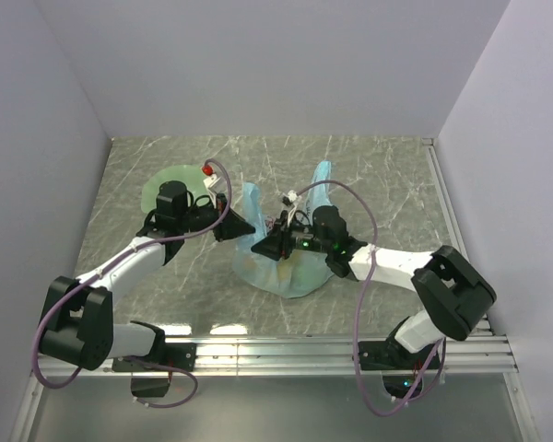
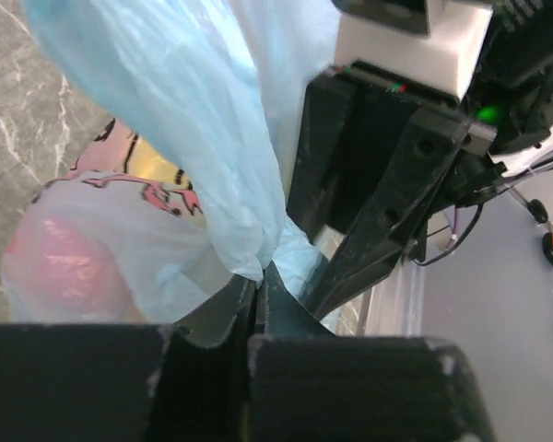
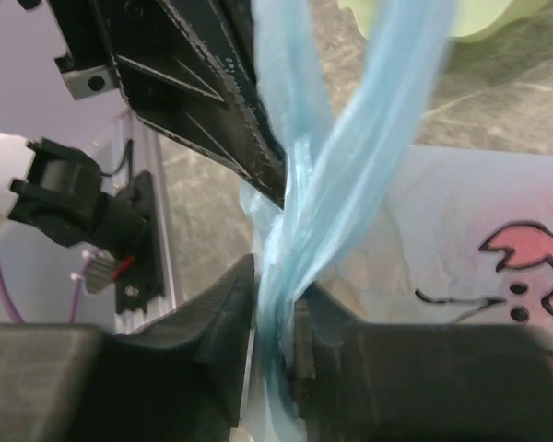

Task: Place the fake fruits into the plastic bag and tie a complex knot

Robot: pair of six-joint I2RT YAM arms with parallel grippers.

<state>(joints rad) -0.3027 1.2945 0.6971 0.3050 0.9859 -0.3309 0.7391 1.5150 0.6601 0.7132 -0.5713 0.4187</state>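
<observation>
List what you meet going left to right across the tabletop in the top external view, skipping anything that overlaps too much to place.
pale green dish → left gripper, closed on the bag's left edge → plastic bag → right arm's elbow

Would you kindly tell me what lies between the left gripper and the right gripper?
The gathered neck of the plastic bag lies between the left gripper and the right gripper, as the top external view shows.
</observation>
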